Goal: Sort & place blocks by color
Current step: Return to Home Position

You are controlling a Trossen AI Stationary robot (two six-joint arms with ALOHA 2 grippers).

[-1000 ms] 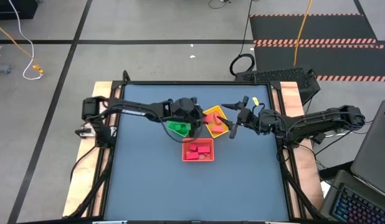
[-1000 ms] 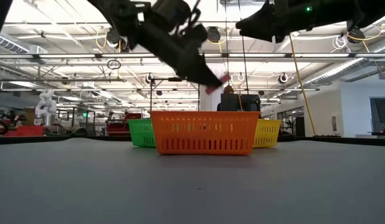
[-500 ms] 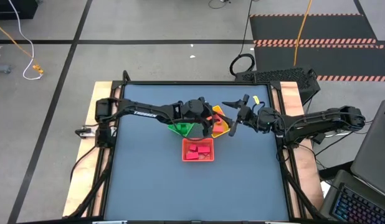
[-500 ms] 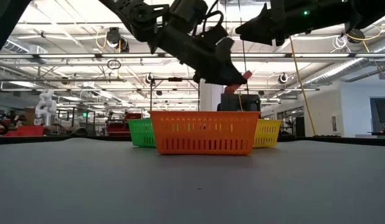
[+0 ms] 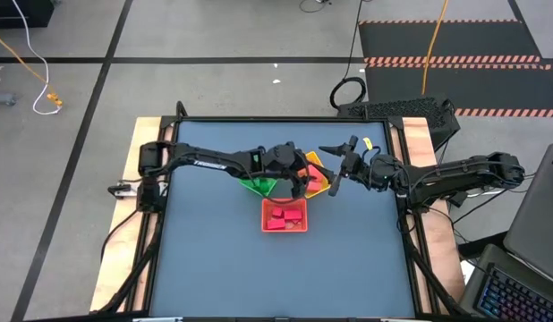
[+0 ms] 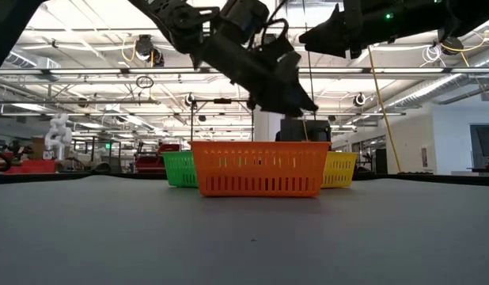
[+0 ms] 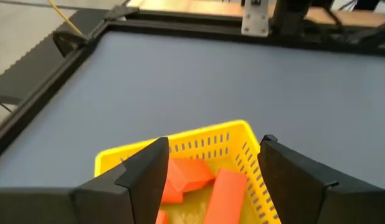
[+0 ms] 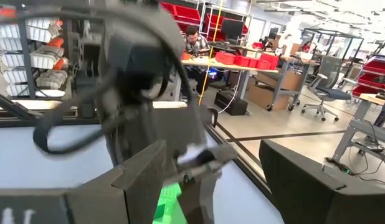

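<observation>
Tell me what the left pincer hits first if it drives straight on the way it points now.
The left pincer, open, points down into the yellow tray. It would most likely meet the orange blocks lying inside, though depth is unclear.

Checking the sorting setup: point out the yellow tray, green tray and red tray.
yellow tray [image 7: 202, 144]: left wrist view, slotted wall.
green tray [image 6: 178, 169]: low view, front wall.
red tray [image 6: 260, 170]: low view, front wall.
</observation>
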